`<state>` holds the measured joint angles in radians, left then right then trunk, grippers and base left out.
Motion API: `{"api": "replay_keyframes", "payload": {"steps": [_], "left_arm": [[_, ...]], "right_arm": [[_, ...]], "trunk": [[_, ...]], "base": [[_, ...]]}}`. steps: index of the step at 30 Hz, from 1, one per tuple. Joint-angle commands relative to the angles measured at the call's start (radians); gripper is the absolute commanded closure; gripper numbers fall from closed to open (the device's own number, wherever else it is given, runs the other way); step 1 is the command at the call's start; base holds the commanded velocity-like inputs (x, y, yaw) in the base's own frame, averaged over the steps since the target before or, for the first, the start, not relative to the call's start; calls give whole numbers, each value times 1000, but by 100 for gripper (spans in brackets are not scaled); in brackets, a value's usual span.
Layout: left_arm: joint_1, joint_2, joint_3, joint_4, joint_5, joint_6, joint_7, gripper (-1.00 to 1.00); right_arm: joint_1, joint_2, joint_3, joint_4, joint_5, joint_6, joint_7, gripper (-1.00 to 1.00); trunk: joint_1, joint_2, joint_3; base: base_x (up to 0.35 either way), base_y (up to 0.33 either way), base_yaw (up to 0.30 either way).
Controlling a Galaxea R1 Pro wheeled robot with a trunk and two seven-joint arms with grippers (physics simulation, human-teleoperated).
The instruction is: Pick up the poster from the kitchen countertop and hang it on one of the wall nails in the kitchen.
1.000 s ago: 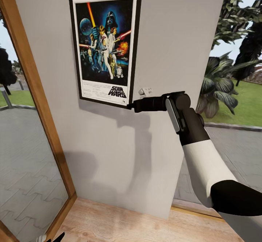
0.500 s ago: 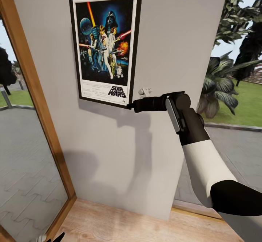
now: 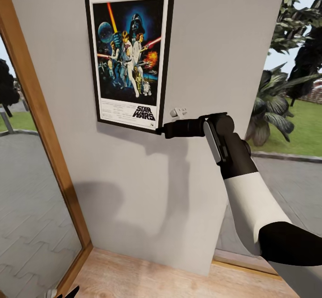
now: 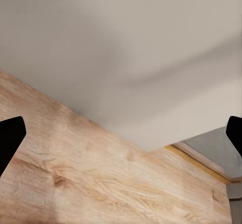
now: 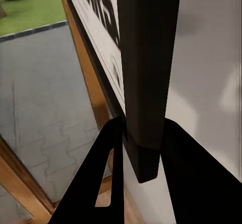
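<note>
Unmoved right tool [image 3: 160, 131], seemingly gripping poster [image 3: 129, 56].

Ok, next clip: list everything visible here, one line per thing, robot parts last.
poster: one, black frame, white border, dark blue Star Wars art; in front of the wall panel, lower right corner between the right gripper's fingers.
wall panel: one, pale grey; straight ahead, carrying shadows of poster and arm.
wooden frame post: one, light brown; left of the panel, edging glass.
plank floor: light wood; at the panel's foot.
palm plants: green; outside, to the right, by lawn and grey paving.
right gripper: one, black, on a white and black arm; shut on the poster's corner.
left gripper: one, black fingertips wide apart; over the floor, holding nothing.
</note>
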<state>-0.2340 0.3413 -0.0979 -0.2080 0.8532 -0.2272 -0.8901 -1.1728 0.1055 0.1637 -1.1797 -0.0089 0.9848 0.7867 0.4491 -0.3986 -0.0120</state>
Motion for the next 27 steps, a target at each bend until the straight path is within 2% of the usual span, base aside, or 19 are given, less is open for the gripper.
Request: {"api": "replay_keyframes", "payload": {"steps": [1, 27], "left_arm": [[-1, 1, -8, 1, 7, -6, -1, -100], [-1, 7, -8, 1, 7, -6, -1, -100]], "right_arm": [[-1, 0, -1, 0, -3, 8, 3, 100], [-1, 0, 0, 0, -3, 8, 3, 100]], "trunk": [[1, -1, -1], [1, -1, -1]], "base": [[206, 0, 0], [37, 24, 0]]}}
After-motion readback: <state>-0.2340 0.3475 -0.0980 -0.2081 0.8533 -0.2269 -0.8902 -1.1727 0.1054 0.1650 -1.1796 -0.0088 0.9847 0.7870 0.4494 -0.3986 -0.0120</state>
